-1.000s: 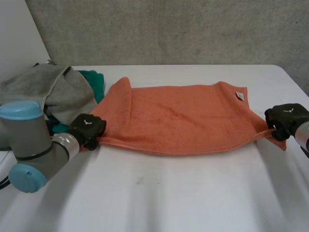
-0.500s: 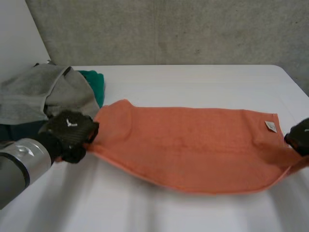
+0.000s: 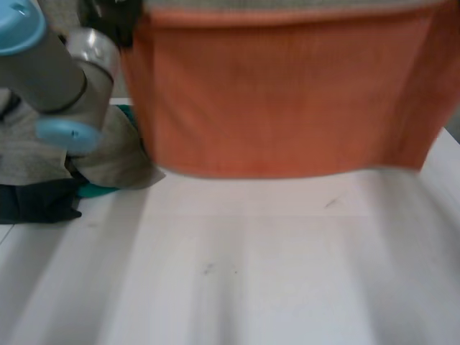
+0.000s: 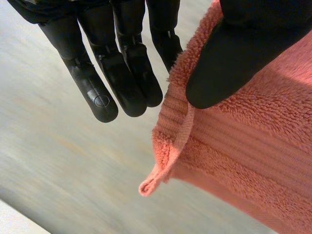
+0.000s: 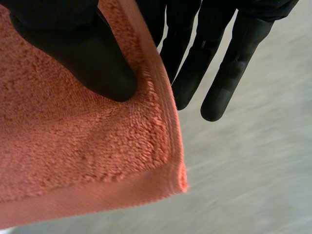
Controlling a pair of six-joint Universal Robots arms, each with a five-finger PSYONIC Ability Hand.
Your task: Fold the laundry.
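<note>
Near part of the white table: bare, with no folded item on it. Judgement: the task is at an early stage and no fold is finished.

Above the table: orange towel hangs in the air as one flat sheet, stretched wide between the two hands. Its lower edge runs roughly level and looks clear of the tabletop.

Left hand: thumb pressed on the towel's edge just by one top corner, pinching it against the fingers behind. The other fingers are straight and off the cloth.

Right hand: same grasp on the opposite corner, with the thumb flat on the pile and the cloth trapped against a finger behind. The remaining fingers are extended beside the hem.

Left arm reaches up at the left side of the head view.

Remaining, as judged: lay or drape the towel, make the folds, then deal with the other laundry.

Towel appearance: thick terry with a looped nap, a flat woven band along the hem and a stitched border. One corner tip curls over at the left hand. It hangs without twists.

Far left on the table: an unfolded heap of grey cloth, a teal item under it and a dark item.
</note>
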